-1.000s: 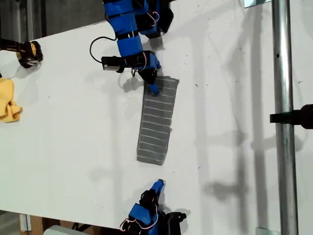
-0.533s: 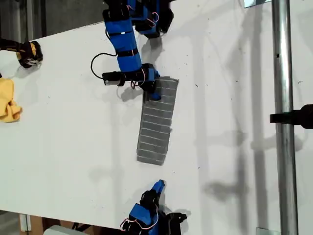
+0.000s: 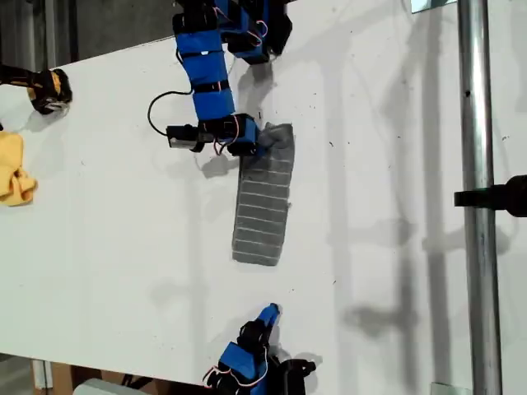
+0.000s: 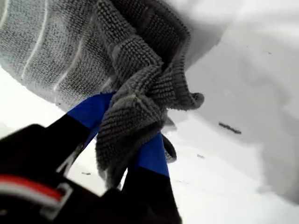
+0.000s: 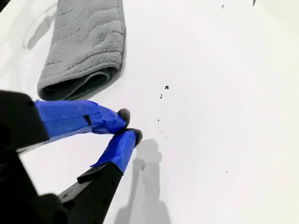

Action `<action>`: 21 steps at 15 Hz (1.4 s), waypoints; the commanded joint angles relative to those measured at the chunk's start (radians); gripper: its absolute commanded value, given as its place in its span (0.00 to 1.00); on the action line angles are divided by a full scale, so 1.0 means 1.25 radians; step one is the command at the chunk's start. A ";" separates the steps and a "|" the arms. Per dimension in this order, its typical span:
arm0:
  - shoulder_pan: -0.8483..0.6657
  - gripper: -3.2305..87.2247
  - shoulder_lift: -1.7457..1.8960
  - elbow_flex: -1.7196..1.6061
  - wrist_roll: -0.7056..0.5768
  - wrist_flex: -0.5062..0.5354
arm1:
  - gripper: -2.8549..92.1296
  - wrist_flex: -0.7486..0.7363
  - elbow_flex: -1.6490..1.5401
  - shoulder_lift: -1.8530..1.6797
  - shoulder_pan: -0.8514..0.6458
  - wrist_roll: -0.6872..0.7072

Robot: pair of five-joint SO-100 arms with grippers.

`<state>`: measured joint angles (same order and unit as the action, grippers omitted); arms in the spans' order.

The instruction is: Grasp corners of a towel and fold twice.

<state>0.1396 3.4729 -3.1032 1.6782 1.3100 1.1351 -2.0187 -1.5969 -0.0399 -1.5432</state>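
Since a second ago: far end of the towel (image 3: pixel 263 197) bunched and drawn slightly toward its near end, strip shorter; first claw (image 3: pixel 262 141) shifted over that end.

Towel: narrow gray striped strip on the white counter (image 3: pixel 123 222), about mid-picture in the exterior view, long axis running from the arm at the top of that view toward the arm at the bottom. Far corner (image 4: pixel 135 107) gathered into a thick wad and pinched between the blue fingers (image 4: pixel 152 154) of the first claw, clamped tight on the cloth. Near end a rounded fold, lying flat.

Second claw (image 5: pixel 127 126) parked short of that rounded end, tips nearly touching, nothing between them. Towel straight ahead of it along the strip's own axis, with bare counter between.

Likely next: carry the pinched end along that axis toward the near end; first arm plainly the one in position.

Hidden: other far corner, behind the wad and the arm; how many layers are held, impossible to tell. Yellow cloth (image 3: pixel 15 169) cut off at the exterior view's left edge.
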 commanded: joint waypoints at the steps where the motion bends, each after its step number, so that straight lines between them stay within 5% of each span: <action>1: 0.010 0.07 0.005 0.009 0.010 0.006 | 0.03 0.047 -0.072 -0.210 -0.006 0.004; 7: 0.007 0.07 0.005 0.013 0.010 0.011 | 0.03 0.308 -0.438 -1.038 -0.036 -0.092; 13: 0.012 0.07 0.005 0.016 0.020 0.012 | 0.03 -0.092 -0.083 -0.350 -0.076 0.107; 20: 0.018 0.06 0.005 0.018 0.023 0.012 | 0.04 -0.104 0.384 0.199 -0.069 0.205; 21: 0.018 0.06 0.005 0.017 0.023 0.012 | 0.19 -0.093 0.387 0.217 -0.076 0.204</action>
<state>0.1534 3.4729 -3.0971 1.6935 1.3177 1.0124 -1.6076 -1.3269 -0.1319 -1.2885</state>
